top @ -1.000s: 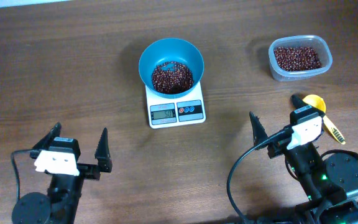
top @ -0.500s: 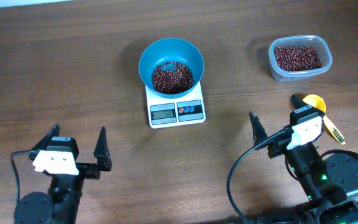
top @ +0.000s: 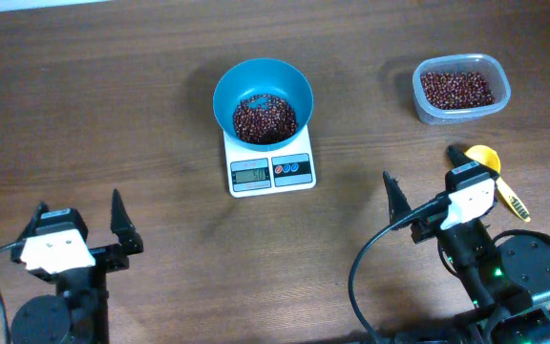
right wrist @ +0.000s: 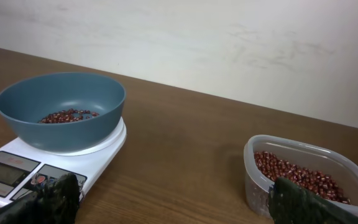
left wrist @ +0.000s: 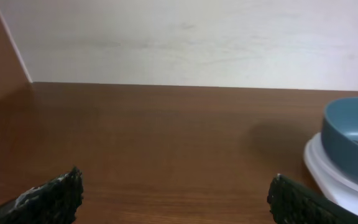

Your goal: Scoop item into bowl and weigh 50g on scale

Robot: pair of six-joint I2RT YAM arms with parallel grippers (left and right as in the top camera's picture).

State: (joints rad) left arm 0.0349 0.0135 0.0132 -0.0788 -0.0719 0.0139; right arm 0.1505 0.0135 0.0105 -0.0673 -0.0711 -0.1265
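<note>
Overhead only: yellow scoop (top: 485,158) lying just beside right tool (top: 421,167), plus both tools at once, left tool (top: 78,203) and right w/ fingers spread apart, gripping nothing. Left wrist cam catches just an edge of teal bowl (top: 232,81) on the white scale (top: 267,155); right wrist cam gets bowl, scale & clear tub (top: 418,100) side-on. Bowl's bottom holds a small heap of red-brown beans (top: 264,119); tub, well apart on the wooden surface (top: 113,96), is partly full of more beans.

wooden table (top: 113,96) | scale (top: 271,170) centre | bean tub (top: 461,89) far right | yellow scoop (top: 486,158) near tub
</note>
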